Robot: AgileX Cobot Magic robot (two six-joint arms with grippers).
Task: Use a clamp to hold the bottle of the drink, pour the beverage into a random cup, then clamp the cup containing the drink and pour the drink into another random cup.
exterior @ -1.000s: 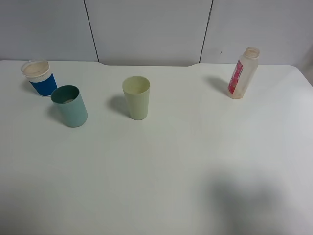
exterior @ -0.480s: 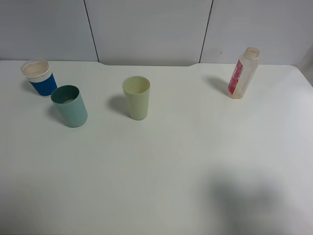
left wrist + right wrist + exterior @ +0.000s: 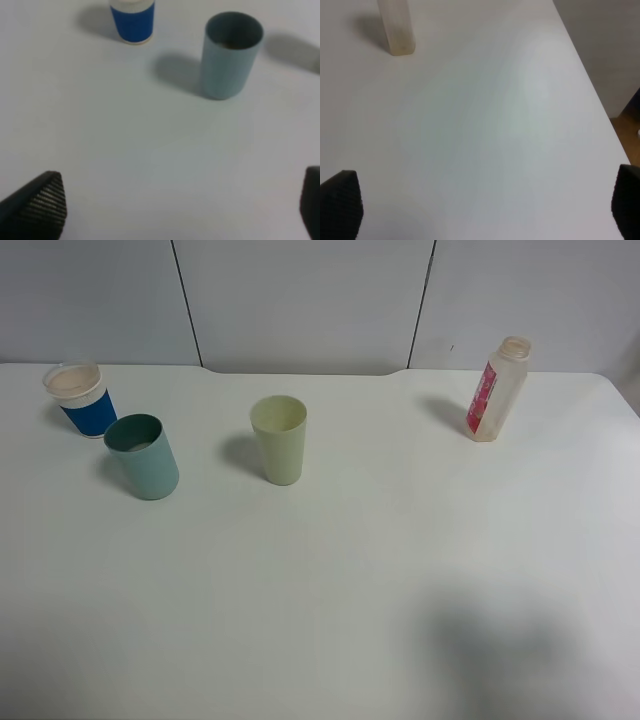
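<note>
The bottle of the drink (image 3: 495, 390) stands upright at the table's far right, uncapped, and its lower body (image 3: 396, 25) shows in the right wrist view. The blue-sleeved cup (image 3: 82, 400) (image 3: 132, 20) stands at the far left with a pale pinkish mouth. Just in front of it is the teal cup (image 3: 145, 458) (image 3: 230, 55), with a brownish patch low inside. Both clamps are out of the exterior view. My left gripper (image 3: 182, 210) is open and well short of the two cups. My right gripper (image 3: 485, 207) is open and far from the bottle.
A pale yellow-green cup (image 3: 280, 440) stands upright left of centre. The white table (image 3: 400, 570) ends at its right edge (image 3: 590, 85), with floor beyond. Grey wall panels close off the back. A soft shadow lies on the table's near right.
</note>
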